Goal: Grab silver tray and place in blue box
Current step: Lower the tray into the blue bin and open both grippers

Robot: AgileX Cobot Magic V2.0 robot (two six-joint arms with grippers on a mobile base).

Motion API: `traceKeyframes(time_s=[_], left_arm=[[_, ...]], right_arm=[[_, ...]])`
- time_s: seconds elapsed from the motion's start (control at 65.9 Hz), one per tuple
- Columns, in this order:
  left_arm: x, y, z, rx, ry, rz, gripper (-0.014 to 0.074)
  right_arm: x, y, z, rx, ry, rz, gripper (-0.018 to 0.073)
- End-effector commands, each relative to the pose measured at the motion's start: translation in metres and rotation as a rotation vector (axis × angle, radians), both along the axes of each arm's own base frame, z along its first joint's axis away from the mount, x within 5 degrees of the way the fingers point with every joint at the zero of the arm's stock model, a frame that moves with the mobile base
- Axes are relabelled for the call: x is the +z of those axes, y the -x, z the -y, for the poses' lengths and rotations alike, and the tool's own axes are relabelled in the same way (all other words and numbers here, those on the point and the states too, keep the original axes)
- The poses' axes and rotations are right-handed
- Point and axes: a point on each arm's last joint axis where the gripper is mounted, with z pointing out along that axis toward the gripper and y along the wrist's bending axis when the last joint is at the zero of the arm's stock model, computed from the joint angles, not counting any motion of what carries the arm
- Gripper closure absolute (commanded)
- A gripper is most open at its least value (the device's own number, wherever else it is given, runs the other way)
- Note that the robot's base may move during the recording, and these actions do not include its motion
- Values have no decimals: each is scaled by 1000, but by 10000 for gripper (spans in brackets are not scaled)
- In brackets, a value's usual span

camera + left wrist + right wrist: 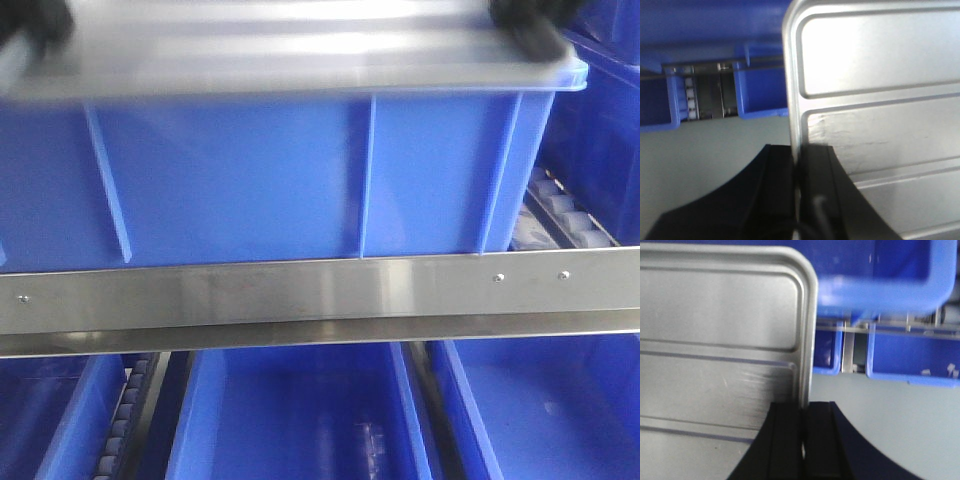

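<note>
The silver tray lies flat and blurred across the top of the blue box, hiding most of the box's rim. My left gripper holds the tray's left end and my right gripper its right end. In the left wrist view the left gripper is shut on the silver tray's left rim. The right wrist view has the right gripper shut on the silver tray's right rim, with the blue box's pale rim just beyond.
A steel rail runs under the blue box. Narrower blue bins sit on the shelf below. Roller tracks run right of the box, with another blue bin past them. Grey floor shows beside the tray in the wrist views.
</note>
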Motion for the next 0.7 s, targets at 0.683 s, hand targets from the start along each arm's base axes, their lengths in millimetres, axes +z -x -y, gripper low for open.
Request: traceKeyframes(time_s=[0.683], left_arm=[[36,-147,16,4,131,276,610]], right_arm=[[36,-156,-30,133,-160,204,487]])
